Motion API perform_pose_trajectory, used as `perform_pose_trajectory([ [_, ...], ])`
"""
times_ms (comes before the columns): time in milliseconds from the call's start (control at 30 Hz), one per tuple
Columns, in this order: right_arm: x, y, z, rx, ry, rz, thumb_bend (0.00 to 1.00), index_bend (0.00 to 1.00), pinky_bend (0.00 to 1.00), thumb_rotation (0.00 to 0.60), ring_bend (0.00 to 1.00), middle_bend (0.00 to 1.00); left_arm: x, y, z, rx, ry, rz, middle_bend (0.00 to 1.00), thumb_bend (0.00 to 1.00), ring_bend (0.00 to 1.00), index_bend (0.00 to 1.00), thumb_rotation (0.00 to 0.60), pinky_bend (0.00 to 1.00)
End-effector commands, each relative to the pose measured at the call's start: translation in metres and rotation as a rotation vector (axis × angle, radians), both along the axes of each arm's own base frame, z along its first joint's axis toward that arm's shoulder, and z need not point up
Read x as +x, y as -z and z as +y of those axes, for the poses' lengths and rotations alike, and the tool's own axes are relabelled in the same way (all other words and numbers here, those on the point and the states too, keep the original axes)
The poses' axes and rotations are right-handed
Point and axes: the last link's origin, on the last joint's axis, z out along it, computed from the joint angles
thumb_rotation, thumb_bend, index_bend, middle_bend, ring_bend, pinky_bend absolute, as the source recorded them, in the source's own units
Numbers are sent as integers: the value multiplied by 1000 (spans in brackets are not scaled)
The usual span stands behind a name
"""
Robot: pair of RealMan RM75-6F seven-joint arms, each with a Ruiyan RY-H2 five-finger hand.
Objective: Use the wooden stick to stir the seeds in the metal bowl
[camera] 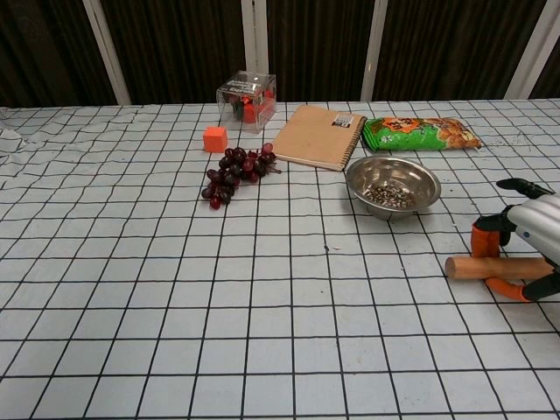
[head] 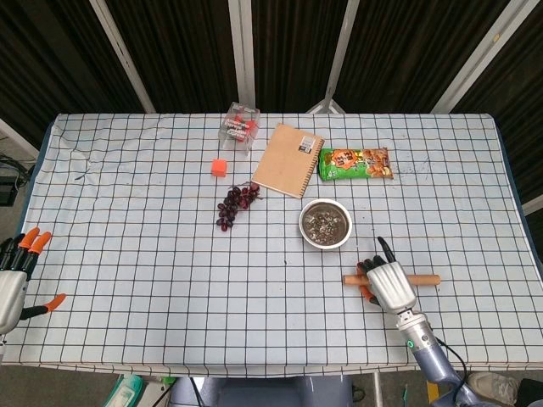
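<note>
The wooden stick (head: pixel 426 279) lies level, low over the checked cloth, front right of the metal bowl (head: pixel 303 223). My right hand (head: pixel 389 284) grips its middle, fingers curled over the far side and thumb on the near side. In the chest view the stick (camera: pixel 466 267) pokes out left of this hand (camera: pixel 529 232), about one cloth square from the bowl (camera: pixel 395 170). Dark seeds (head: pixel 325 225) cover the bowl's bottom. My left hand (head: pixel 13 280) hangs off the table's left edge, fingers apart, holding nothing.
Behind the bowl lie a green snack bag (head: pixel 355 163) and a brown spiral notebook (head: pixel 288 159). A bunch of dark grapes (head: pixel 236 204) sits left of the bowl, with an orange cube (head: pixel 219 167) and a clear box (head: pixel 239 125) further back.
</note>
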Motion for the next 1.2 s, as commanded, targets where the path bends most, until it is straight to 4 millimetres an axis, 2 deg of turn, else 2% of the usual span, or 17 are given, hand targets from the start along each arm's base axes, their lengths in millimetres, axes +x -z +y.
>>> perform_pose_trajectory([
  [33, 0, -2, 0, 0, -9, -1, 422, 672, 0, 600, 455, 577, 0, 0, 0, 0, 0, -1, 0, 65, 0, 0, 600, 0],
  [133, 1, -4, 0, -3, -23, -1, 455, 689, 0, 600, 466, 588, 0, 0, 0, 0, 0, -2, 0, 65, 0, 0, 600, 0],
  [367, 10, -20, -5, -33, -90, -41, 461, 714, 0, 600, 483, 605, 0, 0, 0, 0, 0, -3, 0, 65, 0, 0, 600, 0],
  [567, 27, -40, -18, -74, -142, -113, 461, 716, 0, 600, 482, 605, 0, 0, 0, 2, -1, -8, 0, 65, 0, 0, 600, 0],
  [667, 42, -55, -30, -102, -147, -188, 461, 716, 0, 600, 482, 605, 0, 0, 0, 3, -3, -12, 0, 65, 0, 0, 600, 0],
  [800, 65, -73, -46, -130, -120, -340, 461, 716, 0, 600, 482, 605, 0, 0, 1, 3, -7, -18, 0, 65, 0, 0, 600, 0],
  [933, 91, -87, -68, -154, -28, -577, 461, 720, 0, 600, 482, 607, 1, 1, 0, -1, -9, -16, 0, 65, 0, 0, 600, 0],
  [1200, 120, -92, -106, -192, 92, -918, 461, 727, 0, 600, 488, 612, 0, 1, 1, -1, -18, -32, 0, 65, 0, 0, 600, 0],
])
